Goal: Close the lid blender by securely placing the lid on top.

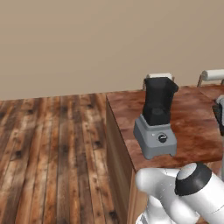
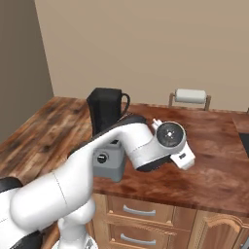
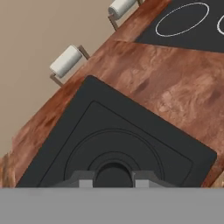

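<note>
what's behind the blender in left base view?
A white roll on its holder pokes up over the blender jar's rim, by the wall. The jar covers the roll's lower part and the counter beneath it.

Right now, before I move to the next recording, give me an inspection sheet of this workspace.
Surface: wooden counter with a black cooktop set in it.
Job's things: blender upright near the counter's front edge, jar uncovered; lid apart from it, close under the hand; lying or lifted, cannot tell.
Clutter: paper towel roll and second roll along the wall.
Grippers: gripper, jaws flank the lid's round centre knob; clamped or not, cannot tell.
Cables: nothing seen.
Surroundings: wood floor, beige wall.
</note>
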You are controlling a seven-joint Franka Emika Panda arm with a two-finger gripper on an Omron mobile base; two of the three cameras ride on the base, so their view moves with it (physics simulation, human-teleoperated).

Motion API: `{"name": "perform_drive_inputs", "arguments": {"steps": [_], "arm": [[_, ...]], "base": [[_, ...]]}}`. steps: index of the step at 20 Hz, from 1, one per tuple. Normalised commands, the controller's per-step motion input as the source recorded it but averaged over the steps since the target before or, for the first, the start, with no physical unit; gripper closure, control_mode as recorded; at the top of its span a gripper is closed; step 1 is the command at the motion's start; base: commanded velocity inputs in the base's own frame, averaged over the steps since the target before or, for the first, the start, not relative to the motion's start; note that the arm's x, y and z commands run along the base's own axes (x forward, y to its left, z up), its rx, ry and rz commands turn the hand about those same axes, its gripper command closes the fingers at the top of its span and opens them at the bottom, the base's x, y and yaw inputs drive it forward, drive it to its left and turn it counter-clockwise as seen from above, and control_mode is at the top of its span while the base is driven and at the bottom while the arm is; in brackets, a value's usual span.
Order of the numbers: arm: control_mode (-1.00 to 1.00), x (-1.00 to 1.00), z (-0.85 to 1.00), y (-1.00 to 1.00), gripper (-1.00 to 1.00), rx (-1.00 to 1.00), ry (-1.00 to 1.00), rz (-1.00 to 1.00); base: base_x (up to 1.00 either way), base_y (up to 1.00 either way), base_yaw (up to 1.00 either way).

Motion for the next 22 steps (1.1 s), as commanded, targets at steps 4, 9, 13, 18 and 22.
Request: {"name": "perform_drive_inputs", "arguments": {"steps": [4,9,13,18,22], "arm": [[-1.0,-0.06,0.98,0.45,1.0,-0.07,0.0,0.0],[-1.0,-0.24,0.22,0.5,1.0,-0.03,-0.05,0.01],[-1.0,-0.41,0.41,0.32,1.0,0.0,-0.21,0.01],[-1.0,-0.37,1.0,0.41,1.0,0.0,-0.08,0.02],[-1.0,-0.35,0.99,0.49,1.0,0.0,-0.01,0.01]], "base": [[0.0,0.0,0.0],[0.0,0.0,0.0],[0.0,0.0,0.0],[0.0,0.0,0.0],[0.0,0.0,0.0]]}}
